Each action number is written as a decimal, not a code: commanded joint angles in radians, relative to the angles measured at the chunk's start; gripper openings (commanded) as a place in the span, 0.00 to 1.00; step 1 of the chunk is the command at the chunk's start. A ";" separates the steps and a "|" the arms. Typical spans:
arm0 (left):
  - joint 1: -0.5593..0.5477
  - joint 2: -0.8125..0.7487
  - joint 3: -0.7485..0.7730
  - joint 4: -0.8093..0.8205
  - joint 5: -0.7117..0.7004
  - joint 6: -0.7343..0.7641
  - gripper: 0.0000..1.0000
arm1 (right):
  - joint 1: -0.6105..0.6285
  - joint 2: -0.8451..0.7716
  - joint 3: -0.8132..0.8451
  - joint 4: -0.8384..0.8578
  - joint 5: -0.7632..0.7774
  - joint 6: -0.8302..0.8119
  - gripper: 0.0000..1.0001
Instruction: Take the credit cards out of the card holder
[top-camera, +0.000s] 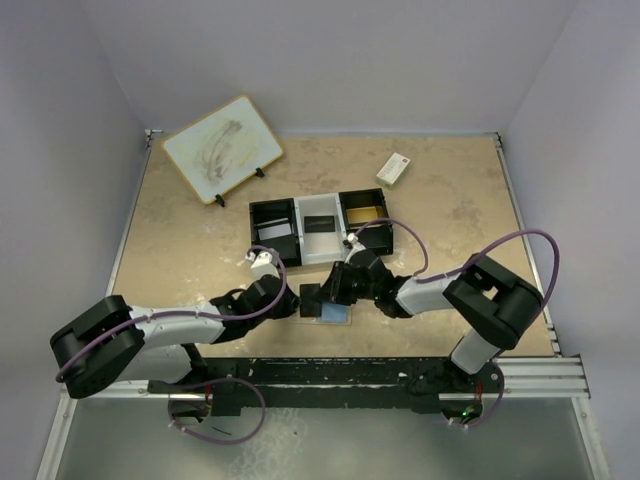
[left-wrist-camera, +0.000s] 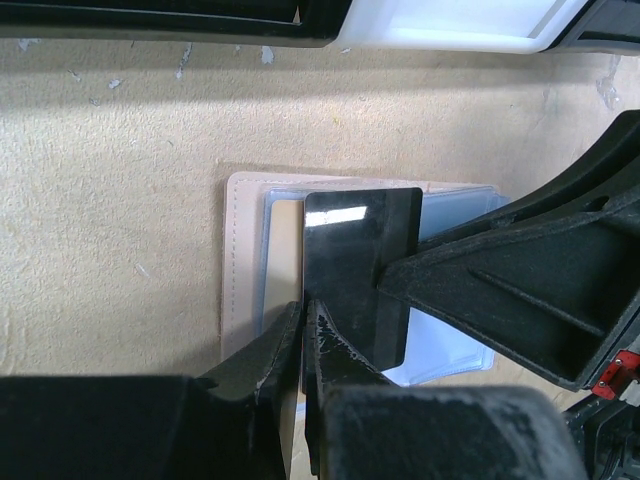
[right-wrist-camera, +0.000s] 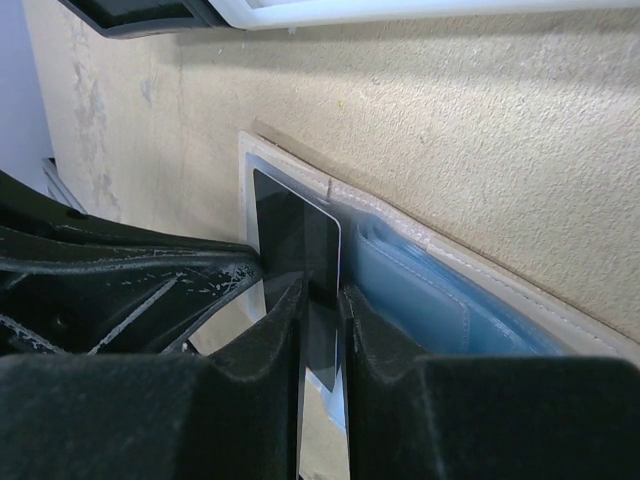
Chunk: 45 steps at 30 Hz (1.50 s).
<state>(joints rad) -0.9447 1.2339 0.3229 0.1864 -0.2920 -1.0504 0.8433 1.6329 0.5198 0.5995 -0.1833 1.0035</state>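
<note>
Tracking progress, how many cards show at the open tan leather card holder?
2: a glossy black card gripped by the left gripper, and a cream card partly under it. Blue pockets may hide more.

We see the card holder (left-wrist-camera: 240, 260) lying open and flat on the tabletop (left-wrist-camera: 120, 200), just on the near side of the tray (top-camera: 320, 205), tan rim around pale blue pockets. A glossy black card (left-wrist-camera: 350, 270) tilts up over its middle, a cream card (left-wrist-camera: 285, 250) just beside it

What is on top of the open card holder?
A glossy black card sits over the card holder, with a cream card showing beside it. Whatever the pockets under the black card contain is covered.
</note>
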 joint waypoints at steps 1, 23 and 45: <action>0.001 0.031 -0.042 -0.153 -0.003 0.044 0.04 | 0.011 -0.002 -0.032 0.069 -0.070 -0.005 0.20; -0.005 -0.045 -0.036 -0.182 -0.019 0.026 0.06 | 0.010 -0.063 -0.086 0.108 -0.075 0.043 0.00; -0.003 -0.364 0.197 -0.621 -0.276 0.105 0.58 | 0.011 -0.602 0.037 -0.274 0.376 -0.534 0.00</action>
<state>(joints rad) -0.9455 0.8764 0.4202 -0.3244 -0.4774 -1.0023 0.8509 1.0271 0.4839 0.3748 0.0818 0.6758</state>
